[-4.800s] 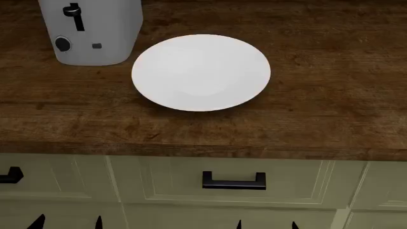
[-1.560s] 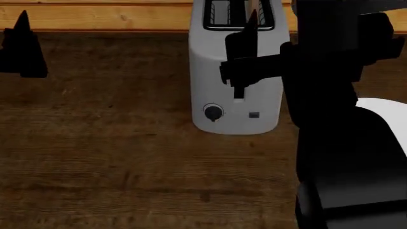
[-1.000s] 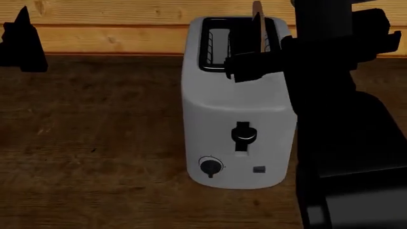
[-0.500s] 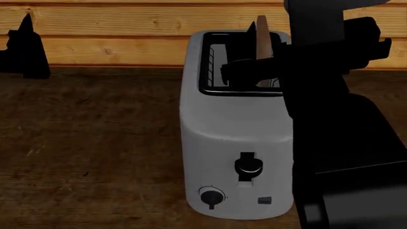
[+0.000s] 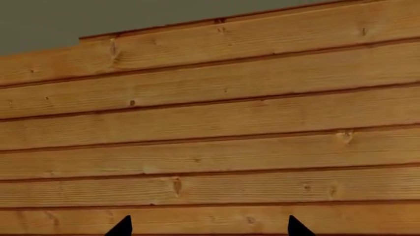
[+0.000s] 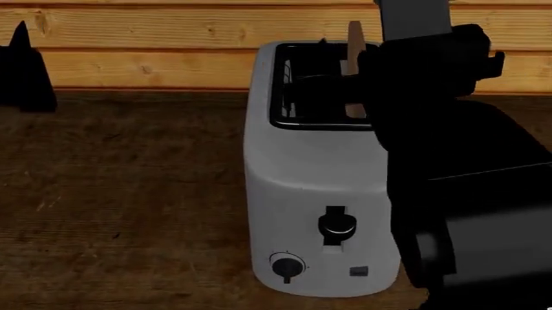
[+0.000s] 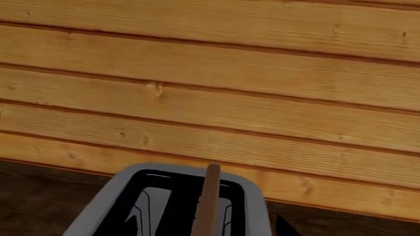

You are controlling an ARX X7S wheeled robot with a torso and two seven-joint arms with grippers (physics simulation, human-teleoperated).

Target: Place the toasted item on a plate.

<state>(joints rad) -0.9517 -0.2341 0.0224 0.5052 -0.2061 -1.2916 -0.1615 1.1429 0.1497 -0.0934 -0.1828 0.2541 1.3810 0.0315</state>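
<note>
Grey toaster (image 6: 321,187) stands on the dark wood counter (image 6: 121,206), slots up, lever and dial facing my head camera. The toast (image 6: 353,58) stands on edge in the right-hand slot, its tan top poking above the rim. In the right wrist view the same toast (image 7: 206,204) shows as a thin upright strip rising out of the toaster (image 7: 164,206), with the plank wall (image 7: 210,88) behind it.

My right gripper (image 6: 332,90) is down over the toaster top, dark fingers lying on either side of the toast. I cannot tell whether they are pressing on the slice or merely bracketing it; the black render hides the contact.

My left gripper (image 6: 24,71) hangs well to the left, above the counter's back edge by the wall. The left wrist view shows only its two fingertips (image 5: 121,227) set wide apart against the planks, nothing between them.

No plate visible in any current view.
</note>
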